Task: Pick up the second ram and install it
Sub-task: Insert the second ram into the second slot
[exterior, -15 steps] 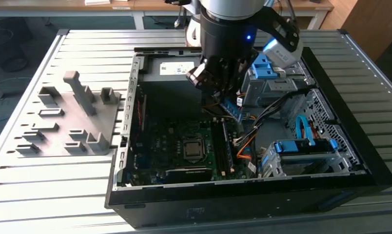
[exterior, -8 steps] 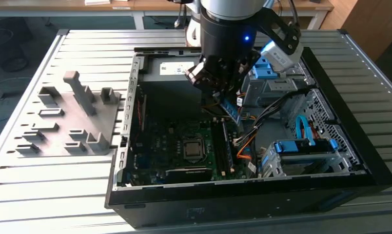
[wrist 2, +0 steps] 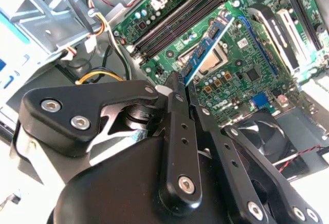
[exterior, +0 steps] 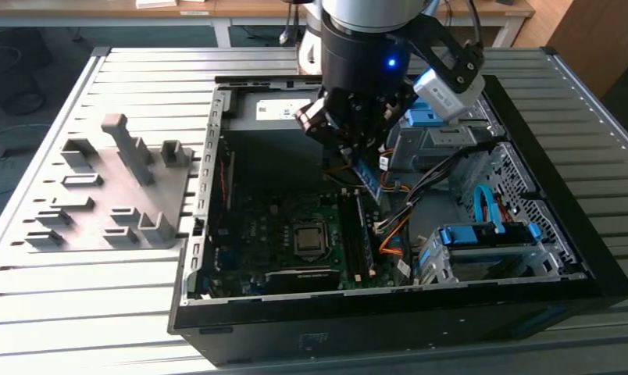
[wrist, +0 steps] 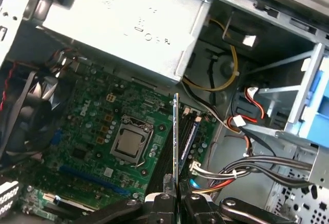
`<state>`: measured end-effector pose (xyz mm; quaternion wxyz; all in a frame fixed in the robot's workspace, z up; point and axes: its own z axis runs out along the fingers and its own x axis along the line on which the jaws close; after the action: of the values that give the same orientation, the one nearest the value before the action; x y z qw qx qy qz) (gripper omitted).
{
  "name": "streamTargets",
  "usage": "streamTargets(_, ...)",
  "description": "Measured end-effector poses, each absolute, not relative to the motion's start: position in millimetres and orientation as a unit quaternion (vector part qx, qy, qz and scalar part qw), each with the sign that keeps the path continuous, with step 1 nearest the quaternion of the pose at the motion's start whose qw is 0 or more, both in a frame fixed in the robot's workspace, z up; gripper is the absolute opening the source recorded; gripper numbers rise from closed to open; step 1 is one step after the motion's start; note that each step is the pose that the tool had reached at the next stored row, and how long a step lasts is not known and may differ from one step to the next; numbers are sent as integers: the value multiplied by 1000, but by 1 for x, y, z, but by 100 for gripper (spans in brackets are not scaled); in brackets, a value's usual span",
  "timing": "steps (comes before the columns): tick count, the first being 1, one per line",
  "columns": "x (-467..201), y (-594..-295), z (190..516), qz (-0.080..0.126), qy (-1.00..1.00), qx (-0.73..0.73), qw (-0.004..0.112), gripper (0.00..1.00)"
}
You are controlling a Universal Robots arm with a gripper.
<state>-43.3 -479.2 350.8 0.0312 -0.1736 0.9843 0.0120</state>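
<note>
My gripper (exterior: 354, 150) hangs inside the open computer case (exterior: 564, 234), above the motherboard (exterior: 283, 234). It is shut on the second ram (exterior: 369, 176), a thin dark stick with a blue face that points down and away from the fingers. In the second wrist view the ram (wrist 2: 208, 44) runs out from the gripper (wrist 2: 178, 84) over the board, beside the black memory slots (wrist 2: 172, 21). In the first wrist view the ram (wrist: 176, 142) shows edge-on, rising from the gripper (wrist: 176, 199) next to the slots (wrist: 189, 134), clear of them. One slot seems to hold a blue-labelled stick.
A grey holder plate with blocks (exterior: 111, 195) lies on the exterior view's left of the case. Inside the case are the power supply (wrist: 128, 23), the processor socket (wrist: 128, 142), a fan (wrist 2: 262, 136), loose cable bundles (exterior: 397, 226) and a blue-tabbed drive cage (exterior: 486, 238).
</note>
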Motion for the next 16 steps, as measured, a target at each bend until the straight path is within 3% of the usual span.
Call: streamTargets(16,-43,-479,350,9,996,-86,32,14)
